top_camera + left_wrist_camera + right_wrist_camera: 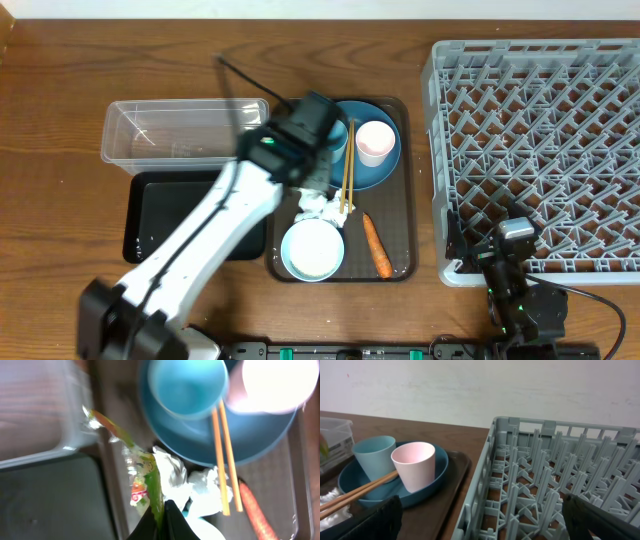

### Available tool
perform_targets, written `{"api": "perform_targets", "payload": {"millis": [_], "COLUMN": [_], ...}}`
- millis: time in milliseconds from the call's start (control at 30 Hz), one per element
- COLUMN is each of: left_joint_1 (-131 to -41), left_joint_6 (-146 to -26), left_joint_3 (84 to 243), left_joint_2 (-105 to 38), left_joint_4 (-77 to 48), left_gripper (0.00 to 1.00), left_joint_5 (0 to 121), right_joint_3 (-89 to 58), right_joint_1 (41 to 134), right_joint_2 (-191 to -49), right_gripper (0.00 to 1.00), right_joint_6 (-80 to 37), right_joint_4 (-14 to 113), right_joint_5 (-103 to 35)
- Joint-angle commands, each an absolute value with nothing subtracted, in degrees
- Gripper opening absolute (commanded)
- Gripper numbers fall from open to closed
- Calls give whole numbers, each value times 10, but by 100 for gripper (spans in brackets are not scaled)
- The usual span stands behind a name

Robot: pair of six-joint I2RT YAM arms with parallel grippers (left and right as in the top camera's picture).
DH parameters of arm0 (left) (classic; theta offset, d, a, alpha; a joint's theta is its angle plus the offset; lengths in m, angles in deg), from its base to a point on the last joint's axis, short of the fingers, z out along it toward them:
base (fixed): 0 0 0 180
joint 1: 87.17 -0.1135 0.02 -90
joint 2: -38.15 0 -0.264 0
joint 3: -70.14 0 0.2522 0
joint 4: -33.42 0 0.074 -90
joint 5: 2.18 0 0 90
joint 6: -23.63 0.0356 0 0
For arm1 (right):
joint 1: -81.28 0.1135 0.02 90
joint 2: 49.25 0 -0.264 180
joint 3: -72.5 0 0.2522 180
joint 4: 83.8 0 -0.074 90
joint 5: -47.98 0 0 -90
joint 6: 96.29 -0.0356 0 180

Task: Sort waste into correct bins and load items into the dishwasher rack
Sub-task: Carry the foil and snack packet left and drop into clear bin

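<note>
One crumpled foil wrapper [145, 467], silver with a green printed streak, is pinched at its near end by the left claw [162, 515], whose jaws are closed tight on the thin edge. It stretches over the left rim of the brown serving tray [395, 262], just beside the tissue wads [200, 485], with its far end reaching toward the corner of the clear tub [170, 135]; whether it is free of the tray I cannot tell. It looks nearly weightless, limp and slick, likely to flop, tear or slide out of a loose pinch, so a firm hold on a bunched fold seems safer than the bare edge. The black tray [170, 215] lies touching the tub on the near side, both close by. The right claw [482, 510] is spread wide with nothing in it, parked at the near corner of the rack [530, 150]. The bench [60, 120] is brown wood grain; a pale wall [470, 390] stands behind it.
</note>
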State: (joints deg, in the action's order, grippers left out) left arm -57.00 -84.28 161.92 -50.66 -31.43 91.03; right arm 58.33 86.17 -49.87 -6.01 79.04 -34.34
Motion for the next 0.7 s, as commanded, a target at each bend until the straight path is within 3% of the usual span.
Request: {"api": "perform_targets", "payload": {"millis": [0, 400, 667], "left_joint_1": [-624, -811, -862], "left_joint_6": [-822, -815, -815], "left_joint_3": [1633, 1633, 1600], "left_joint_2": [-484, -483, -485], "left_joint_4": [-312, -276, -250], "left_gripper": [6, 6, 6], "left_joint_5": [920, 920, 920], "right_joint_3": [584, 584, 584], "right_joint_1": [858, 858, 858], "right_joint_2": [-496, -496, -496], "right_gripper": [99, 99, 99], "right_joint_6": [-58, -58, -58], "right_joint_4": [789, 789, 789], "right_joint_5": [-343, -343, -343]}}
